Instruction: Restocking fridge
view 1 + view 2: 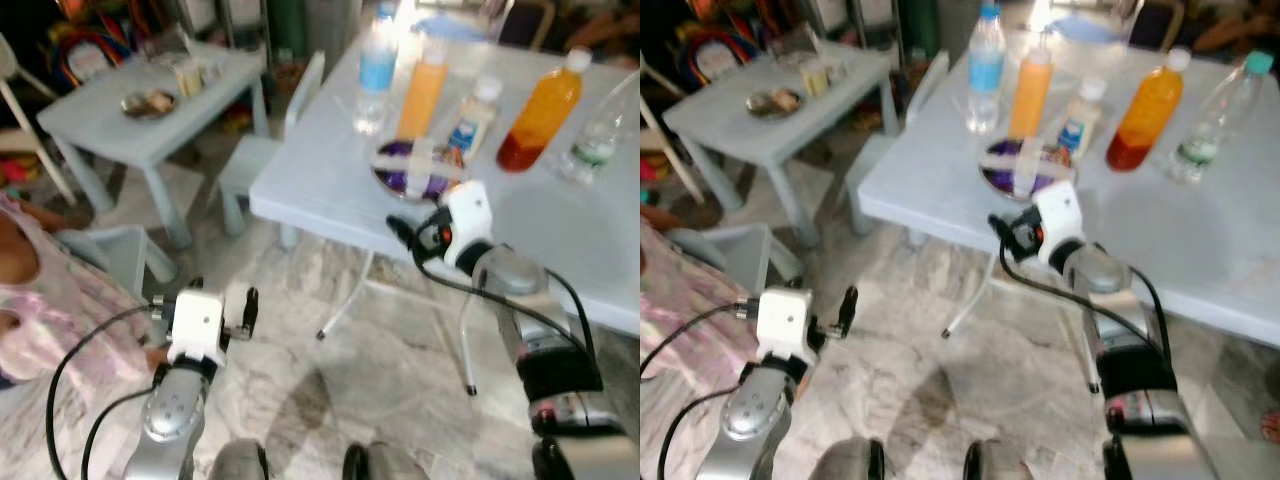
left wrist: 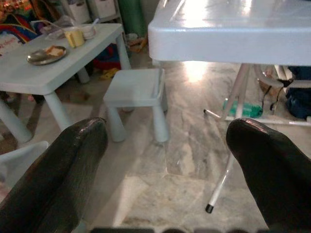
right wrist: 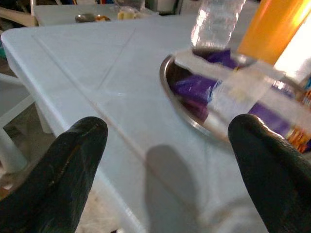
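On the white folding table (image 1: 560,240) stand a blue-labelled water bottle (image 1: 377,75), an orange bottle (image 1: 422,95), a small white bottle (image 1: 472,118), an orange-and-red juice bottle (image 1: 540,115) and a clear green-labelled bottle (image 1: 598,138). In front of them sits a metal bowl (image 1: 415,170) holding purple packets under crossed strips of clear tape. My right gripper (image 1: 405,235) hovers open at the table's front edge, just short of the bowl (image 3: 167,92), with nothing between its fingers (image 3: 73,165). My left gripper (image 1: 225,312) hangs open at about table-top height over the marble floor, holding nothing (image 2: 167,127).
A low pale table (image 1: 150,120) with a plate of food (image 1: 148,102) and cups stands at the far left. A small stool (image 1: 255,160) sits between the two tables. A person in pink clothing (image 1: 50,300) is close at my left, beside a pale chair (image 1: 110,250).
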